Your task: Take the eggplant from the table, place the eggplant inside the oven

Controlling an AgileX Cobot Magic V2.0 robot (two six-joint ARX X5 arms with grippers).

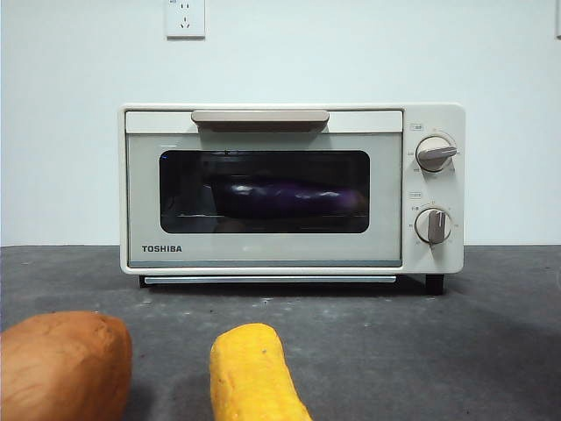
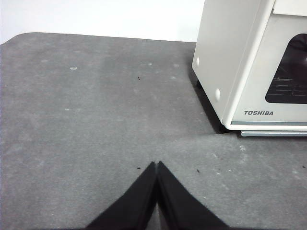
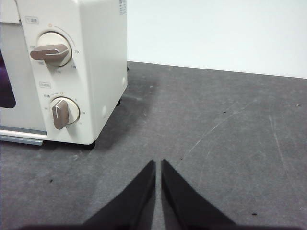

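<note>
The dark-purple eggplant [image 1: 289,196] lies lengthwise inside the cream-white oven [image 1: 263,250], seen through the dark glass of its closed door. The oven stands on the dark grey table [image 1: 438,351]. My left gripper [image 2: 157,164] is shut and holds nothing; it hovers over bare table to the left of the oven [image 2: 240,72]. My right gripper [image 3: 158,163] is shut too and empty, over the table to the right of the oven [image 3: 96,72], near its two knobs. In the front view neither arm shows.
An orange-brown sweet potato [image 1: 63,364] lies at the front left of the table and a yellow corn cob [image 1: 254,373] beside it at the front centre. A wall socket [image 1: 185,17] sits above the oven.
</note>
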